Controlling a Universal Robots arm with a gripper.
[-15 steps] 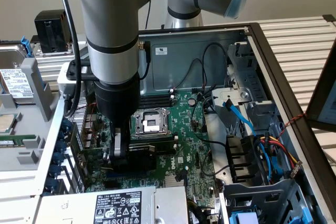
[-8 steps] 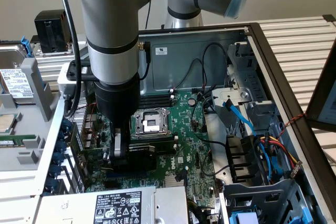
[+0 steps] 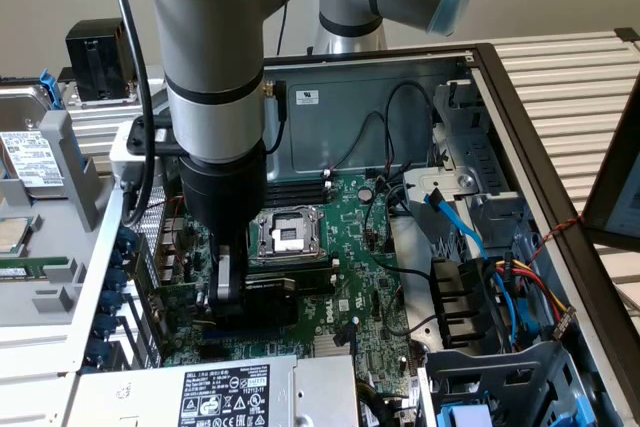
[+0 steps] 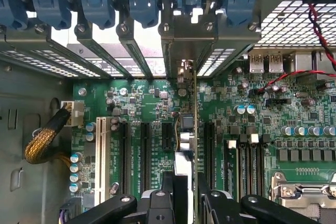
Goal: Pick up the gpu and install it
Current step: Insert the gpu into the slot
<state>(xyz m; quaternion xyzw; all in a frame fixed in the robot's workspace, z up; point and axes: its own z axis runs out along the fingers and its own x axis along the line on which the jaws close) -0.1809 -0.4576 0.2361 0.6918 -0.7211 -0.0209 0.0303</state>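
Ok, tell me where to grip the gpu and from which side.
Take the gpu by its upper long edge, from straight above, jaws across its thin faces. It stands on edge over the motherboard, so that edge is likely the free one; the gripper pinches it there.

One grey robot arm [image 3: 215, 77] reaches into one open computer case [image 3: 520, 117] holding one green motherboard [image 3: 350, 277] with one square metal CPU socket [image 3: 285, 235]. The wrist view shows six blue plastic slot latches [image 4: 97, 1], one white expansion slot [image 4: 102, 156] beside four black ones [image 4: 126, 156], and one green card standing edge-on [image 4: 195, 124]. One black cube-shaped box [image 3: 100, 57] sits behind the case, and one silver hard drive [image 3: 30, 157] at the exterior view's left.
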